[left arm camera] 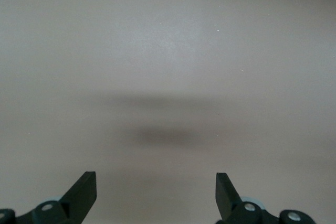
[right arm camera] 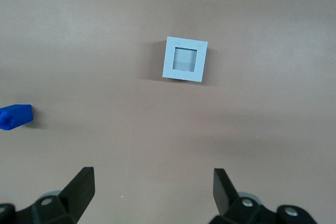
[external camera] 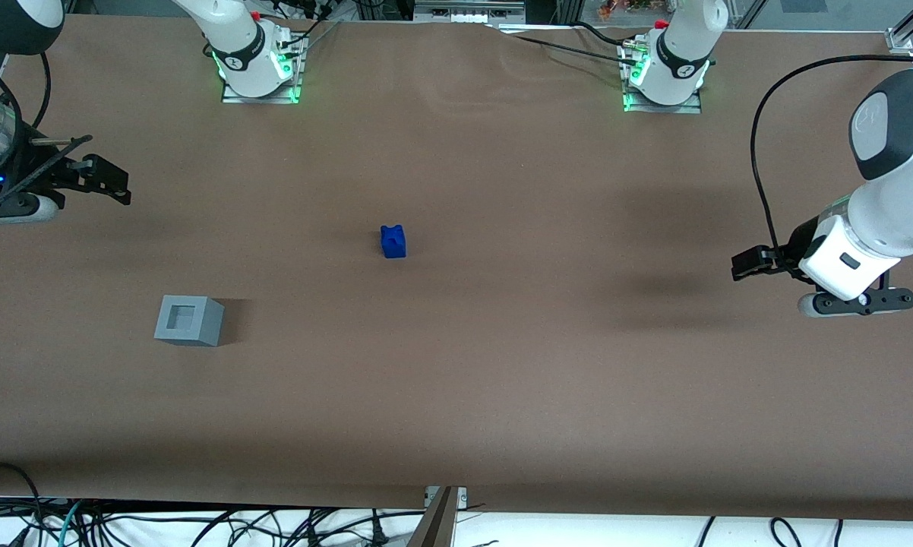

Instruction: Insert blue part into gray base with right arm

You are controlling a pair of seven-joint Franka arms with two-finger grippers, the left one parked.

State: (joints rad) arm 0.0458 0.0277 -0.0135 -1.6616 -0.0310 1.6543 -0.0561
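Over the worktop's edge at the working arm's end: the jaws (right arm camera: 149, 192) hang high, apart and empty.
Right arm (external camera: 1, 137): raised, touching nothing.
Gray base (right arm camera: 184, 59): upright, recess open and empty, well back from the worktop's front edge.
Blue part (external camera: 393, 241): mid-worktop, well apart from the base, farther from the front camera.
Step in hand: likely reaching for the part; centre above it, descend straight, close across its flat sides.

Brown table (external camera: 502, 365), tangled dark cables (external camera: 198, 524) along its front edge
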